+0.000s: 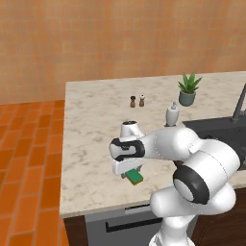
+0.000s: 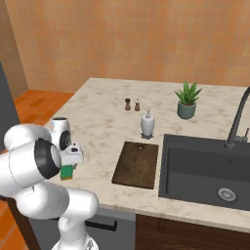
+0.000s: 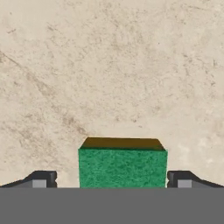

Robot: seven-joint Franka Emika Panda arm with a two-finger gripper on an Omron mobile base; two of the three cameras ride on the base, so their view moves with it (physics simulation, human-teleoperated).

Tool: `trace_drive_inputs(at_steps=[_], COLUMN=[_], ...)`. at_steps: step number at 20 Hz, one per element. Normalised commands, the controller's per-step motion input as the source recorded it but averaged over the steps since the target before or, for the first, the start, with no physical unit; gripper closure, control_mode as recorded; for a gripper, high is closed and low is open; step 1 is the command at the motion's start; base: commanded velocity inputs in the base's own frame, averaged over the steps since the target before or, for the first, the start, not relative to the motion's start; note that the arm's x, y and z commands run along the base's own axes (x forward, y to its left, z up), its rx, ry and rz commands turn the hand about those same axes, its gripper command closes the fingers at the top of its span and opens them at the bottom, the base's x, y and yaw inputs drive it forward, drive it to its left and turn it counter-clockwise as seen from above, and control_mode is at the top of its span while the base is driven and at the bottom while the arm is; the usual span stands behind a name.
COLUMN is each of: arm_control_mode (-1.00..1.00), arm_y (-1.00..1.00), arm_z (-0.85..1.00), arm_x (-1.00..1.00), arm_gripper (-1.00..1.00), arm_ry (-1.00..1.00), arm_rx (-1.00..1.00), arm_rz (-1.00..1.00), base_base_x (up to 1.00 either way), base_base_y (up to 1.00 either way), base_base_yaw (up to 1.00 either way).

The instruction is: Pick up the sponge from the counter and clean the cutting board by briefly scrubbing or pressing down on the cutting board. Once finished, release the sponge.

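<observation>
Kitchen, marble counter (image 2: 105,124), sink (image 2: 200,171), faucet (image 2: 238,122)

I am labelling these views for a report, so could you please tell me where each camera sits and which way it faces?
Left base view: behind the arm's left, looking down over the counter; arm at lower right, above the sponge.
Right base view: behind its right, over the cutting board and sink; arm at lower left.
Hand view: looks down between the open fingers.
All share the sponge.

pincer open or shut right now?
Open. In the hand view the pincer has its fingertips apart, one each side of the sponge, with a clear gap only to the left one.
</observation>
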Motion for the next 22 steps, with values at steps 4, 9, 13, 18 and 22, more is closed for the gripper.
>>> trace_drive_inputs(at_steps=[4, 9, 13, 18, 22], arm_control_mode=[-1.00, -1.00, -1.00, -1.00, -1.00], arm_y=[0.00, 0.00, 0.00, 0.00, 0.00], arm_z=[-0.14, -0.14, -0.14, -0.01, 0.00], arm_x=[0.12, 0.07, 0.01, 0.00, 0.00], arm_gripper=[-1.00, -1.00, 1.00, 1.00, 1.00], arm_ry=[0.00, 0.00, 0.03, 0.01, 0.00], arm_rx=[0.00, 0.00, 0.00, 0.00, 0.00], arm_rz=[0.00, 0.00, 0.00, 0.00, 0.00], base_base_x=[0.00, 0.00, 0.00, 0.00, 0.00], base_base_y=[0.00, 0.00, 0.00, 0.00, 0.00], base_base_yaw=[0.00, 0.00, 0.00, 0.00, 0.00])
